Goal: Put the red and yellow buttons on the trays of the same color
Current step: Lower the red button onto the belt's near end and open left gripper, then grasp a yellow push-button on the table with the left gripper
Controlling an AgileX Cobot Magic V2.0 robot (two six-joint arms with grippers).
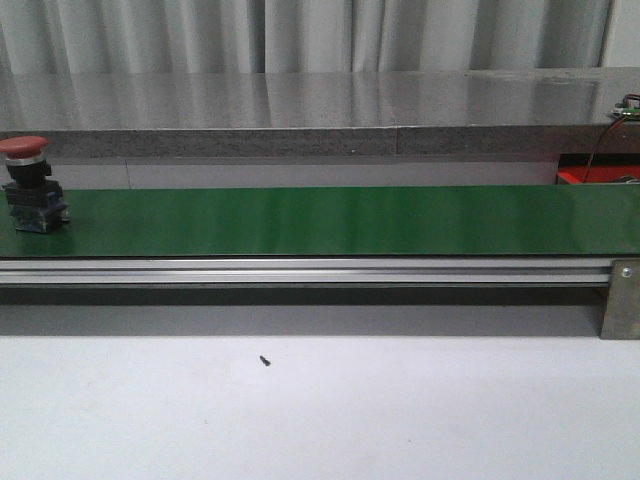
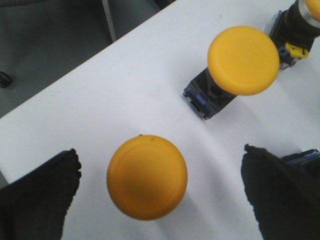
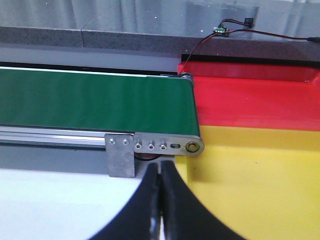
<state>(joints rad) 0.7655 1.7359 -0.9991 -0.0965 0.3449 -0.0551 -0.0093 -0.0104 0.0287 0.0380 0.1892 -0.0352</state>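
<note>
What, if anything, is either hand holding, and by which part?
Nothing. The left hand is open around a yellow button without touching it; the right hand is shut on nothing.

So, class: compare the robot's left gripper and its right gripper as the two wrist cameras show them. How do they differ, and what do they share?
The left gripper is open, its dark fingers spread wide, while the right gripper is shut, fingers pressed together.

The left gripper straddles a yellow button standing on the white table; the right gripper holds nothing and has no button between its fingers.

The right gripper points toward the end of the green conveyor belt and the red tray and yellow tray.

Both have dark fingers.
</note>
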